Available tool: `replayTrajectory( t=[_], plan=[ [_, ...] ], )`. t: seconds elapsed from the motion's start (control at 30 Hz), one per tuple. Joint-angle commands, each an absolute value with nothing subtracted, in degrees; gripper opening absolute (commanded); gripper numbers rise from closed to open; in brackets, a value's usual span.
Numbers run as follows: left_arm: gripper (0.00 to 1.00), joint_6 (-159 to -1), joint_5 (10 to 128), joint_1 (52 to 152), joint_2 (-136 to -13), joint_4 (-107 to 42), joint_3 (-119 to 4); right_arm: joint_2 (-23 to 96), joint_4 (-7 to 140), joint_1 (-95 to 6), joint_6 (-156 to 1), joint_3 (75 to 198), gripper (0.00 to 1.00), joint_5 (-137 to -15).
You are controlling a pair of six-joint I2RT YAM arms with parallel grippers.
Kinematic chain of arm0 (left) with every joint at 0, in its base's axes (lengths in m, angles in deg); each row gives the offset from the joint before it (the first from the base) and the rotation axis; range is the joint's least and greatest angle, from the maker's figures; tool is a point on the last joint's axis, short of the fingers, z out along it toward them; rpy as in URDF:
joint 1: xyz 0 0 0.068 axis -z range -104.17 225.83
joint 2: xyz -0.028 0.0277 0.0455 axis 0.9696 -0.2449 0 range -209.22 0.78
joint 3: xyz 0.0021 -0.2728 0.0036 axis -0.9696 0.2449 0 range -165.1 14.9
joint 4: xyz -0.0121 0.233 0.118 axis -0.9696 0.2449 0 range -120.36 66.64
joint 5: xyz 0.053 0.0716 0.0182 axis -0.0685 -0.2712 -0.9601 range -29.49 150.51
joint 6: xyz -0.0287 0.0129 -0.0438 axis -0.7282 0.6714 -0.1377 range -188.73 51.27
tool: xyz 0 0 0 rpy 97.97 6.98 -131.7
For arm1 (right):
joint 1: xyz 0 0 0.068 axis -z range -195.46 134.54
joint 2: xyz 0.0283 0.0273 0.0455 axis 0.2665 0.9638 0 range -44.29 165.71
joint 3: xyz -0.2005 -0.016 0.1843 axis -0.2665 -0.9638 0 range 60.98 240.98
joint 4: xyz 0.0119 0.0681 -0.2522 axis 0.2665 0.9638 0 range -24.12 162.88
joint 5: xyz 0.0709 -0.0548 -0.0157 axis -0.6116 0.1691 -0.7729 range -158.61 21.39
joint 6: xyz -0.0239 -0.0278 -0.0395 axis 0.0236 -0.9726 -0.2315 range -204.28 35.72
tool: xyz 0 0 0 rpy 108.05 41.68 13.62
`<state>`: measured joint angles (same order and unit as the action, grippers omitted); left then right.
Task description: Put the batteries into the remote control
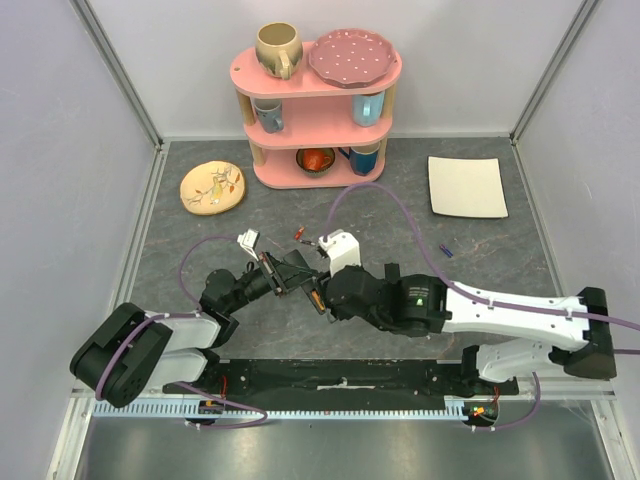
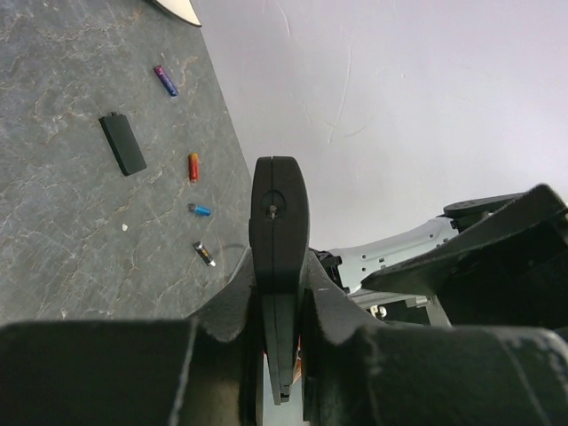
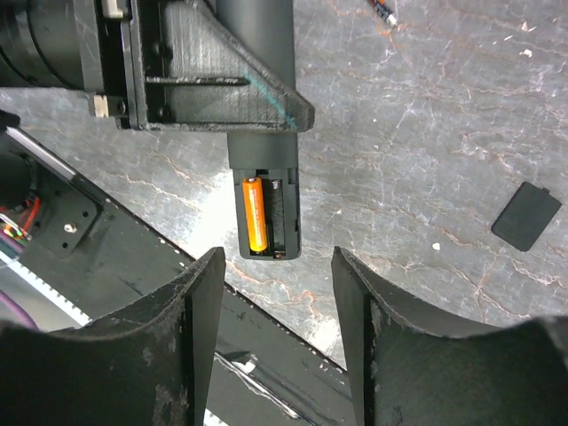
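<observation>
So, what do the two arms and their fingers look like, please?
The left arm and the right arm both have black joints and white links. A purple cable loops along each. The right arm carries a small green light. The fingers are matte black with a rough surface.

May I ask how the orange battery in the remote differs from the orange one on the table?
The seated battery fills one bay of the remote control; the loose battery lies on the table. The seated battery is held aloft; the loose battery rests flat. Both are orange cylinders.
</observation>
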<state>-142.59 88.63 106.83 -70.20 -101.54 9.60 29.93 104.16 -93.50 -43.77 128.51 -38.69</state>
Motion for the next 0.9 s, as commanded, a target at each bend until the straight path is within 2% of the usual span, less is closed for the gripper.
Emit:
replayTrajectory(
  t=[0.0,0.2,0.23,0.33,0.67,0.87],
  plan=[
    [0.02,-141.5,89.1,106.9,-70.5,-107.3,8.2,25.7,101.5,-91.0,-42.4,128.2,0.60,-39.8],
    [0.02,-143.5,89.5,106.9,-71.1,-114.3,8.3,19.0,85.3,-82.2,-36.5,116.0,0.65,-56.8],
    [0.02,-144.0,89.7,106.9,-71.5,-115.1,8.3,18.1,83.1,-80.6,-36.0,114.7,0.71,-58.9],
    [0.02,-144.9,89.9,106.9,-72.2,-117.5,8.1,15.5,77.1,-78.0,-33.4,110.5,0.81,-63.8],
    [0.02,-144.9,89.5,106.9,-71.6,-118.8,6.6,15.1,61.1,-72.9,-22.0,100.1,0.84,-74.2],
    [0.02,-144.9,89.2,106.9,-70.8,-118.8,6.3,17.3,58.3,-72.6,-19.6,98.6,0.84,-76.0]
  ],
)
